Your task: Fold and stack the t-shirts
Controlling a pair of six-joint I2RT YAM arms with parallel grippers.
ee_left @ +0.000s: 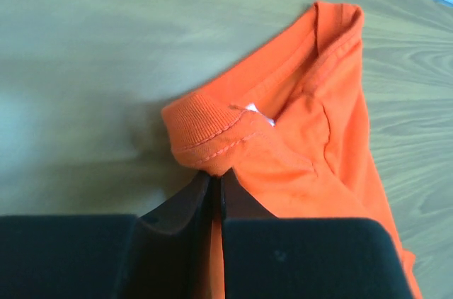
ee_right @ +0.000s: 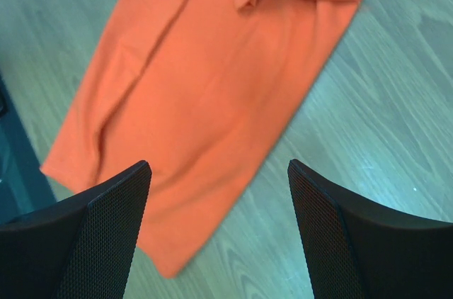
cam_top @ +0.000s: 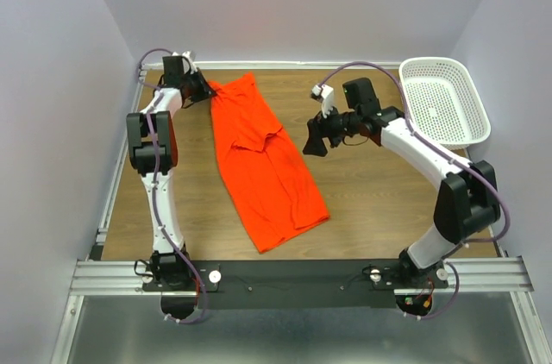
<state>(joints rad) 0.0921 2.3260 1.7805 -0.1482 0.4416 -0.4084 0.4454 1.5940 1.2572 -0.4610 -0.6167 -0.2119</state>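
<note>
- Table (cam_top: 371, 200): the t-shirt (cam_top: 263, 166) lies left of centre as a long strip running from 11 o'clock to 5 o'clock.
- T-shirt: partly folded lengthwise; a pull from one end alone may skew the strip or open the fold.
- Basket (cam_top: 444, 97): at 2 o'clock, well apart from the cloth.
- Left pincer (ee_left: 216, 187): clenched on the collar edge at 11 o'clock; the bite looks thin, so the fabric could slip out.
- Right pincer (ee_right: 218, 164): released, at the strip's 3 o'clock side; with the hem unheld, that end may drag and bunch.
</note>
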